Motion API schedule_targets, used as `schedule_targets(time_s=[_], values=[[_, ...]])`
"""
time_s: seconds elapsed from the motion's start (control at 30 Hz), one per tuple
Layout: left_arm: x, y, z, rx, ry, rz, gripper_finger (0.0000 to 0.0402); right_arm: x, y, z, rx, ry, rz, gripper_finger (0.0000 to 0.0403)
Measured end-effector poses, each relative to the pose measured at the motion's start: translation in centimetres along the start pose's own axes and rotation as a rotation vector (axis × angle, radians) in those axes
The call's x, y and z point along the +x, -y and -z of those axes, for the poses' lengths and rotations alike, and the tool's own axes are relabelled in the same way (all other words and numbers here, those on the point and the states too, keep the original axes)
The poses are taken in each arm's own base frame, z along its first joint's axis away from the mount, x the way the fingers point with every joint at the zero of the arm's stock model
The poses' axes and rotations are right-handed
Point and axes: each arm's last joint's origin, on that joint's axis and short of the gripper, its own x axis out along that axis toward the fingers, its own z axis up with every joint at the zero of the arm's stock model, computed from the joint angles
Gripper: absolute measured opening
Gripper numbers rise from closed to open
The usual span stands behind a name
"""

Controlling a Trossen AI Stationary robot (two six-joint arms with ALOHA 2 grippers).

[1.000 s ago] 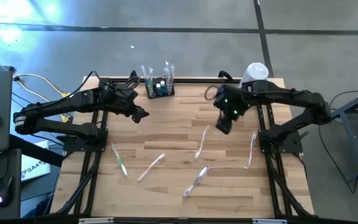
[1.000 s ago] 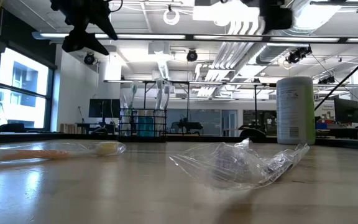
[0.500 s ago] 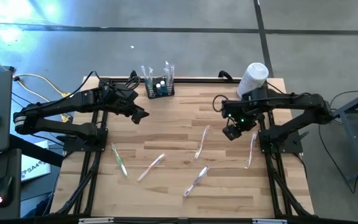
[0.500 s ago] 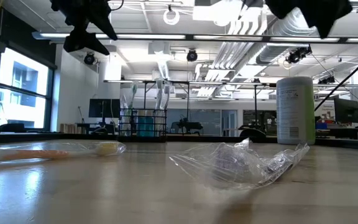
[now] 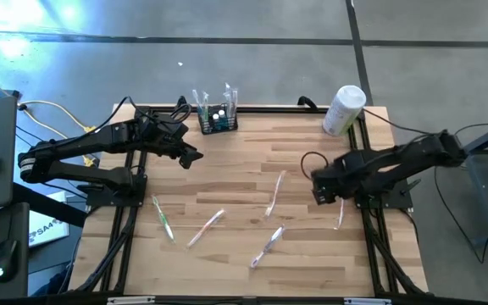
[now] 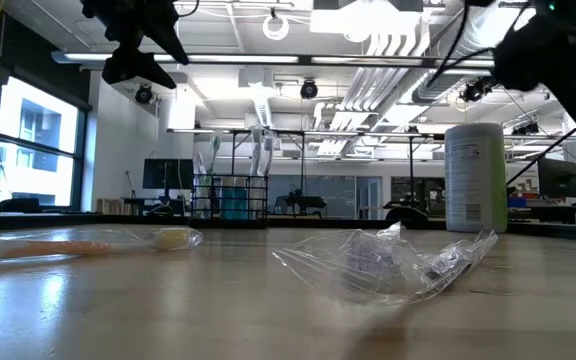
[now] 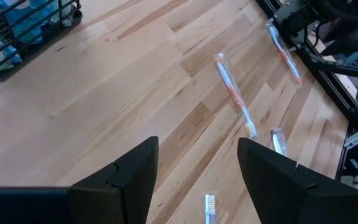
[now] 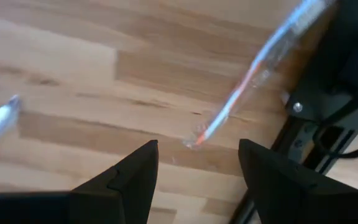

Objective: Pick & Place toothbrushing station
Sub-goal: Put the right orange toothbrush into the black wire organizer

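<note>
Two arms poised over the wooden table (image 5: 235,161), nothing held.

Left gripper (image 5: 191,157): arm stretched toward three o'clock, raised above the boards, fingers (image 7: 135,171) parted and empty. Right gripper (image 5: 320,188): arm folded back toward nine o'clock, low over a wrapped toothbrush (image 8: 260,71) at the table's right edge, fingers spread, grasping nothing. Toothbrushing station (image 5: 218,119): black wire rack at twelve o'clock on the far edge, just beyond the left gripper. White cylindrical container (image 5: 344,108): far right corner.
</note>
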Motion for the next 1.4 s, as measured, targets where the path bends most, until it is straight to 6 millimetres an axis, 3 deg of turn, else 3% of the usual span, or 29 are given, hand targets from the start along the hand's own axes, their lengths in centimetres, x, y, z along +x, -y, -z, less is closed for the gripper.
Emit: schedule_targets(time_s=[0.17,0.53,0.9,1.13,1.4], values=[[0.0,0.0,0.0,0.004,0.0,0.0,0.0216,2.7,0.9,0.8,0.125,-0.03,0.028,0.0215],[0.0,0.0,0.0,0.004,0.001,-0.001,0.0216,6.5,2.1,1.9,0.293,-0.046,0.098,0.0215],[0.0,0.0,0.0,0.004,0.0,-0.001,0.0216,10.8,2.4,1.1,0.351,0.024,-0.059,0.0215],[0.0,0.0,0.0,0.004,0.0,-0.001,0.0216,10.9,2.5,1.0,0.345,0.055,-0.062,0.0215],[0.0,0.0,0.0,0.004,0.0,-0.001,0.0216,8.7,1.9,2.3,0.276,0.049,-0.023,0.0215]])
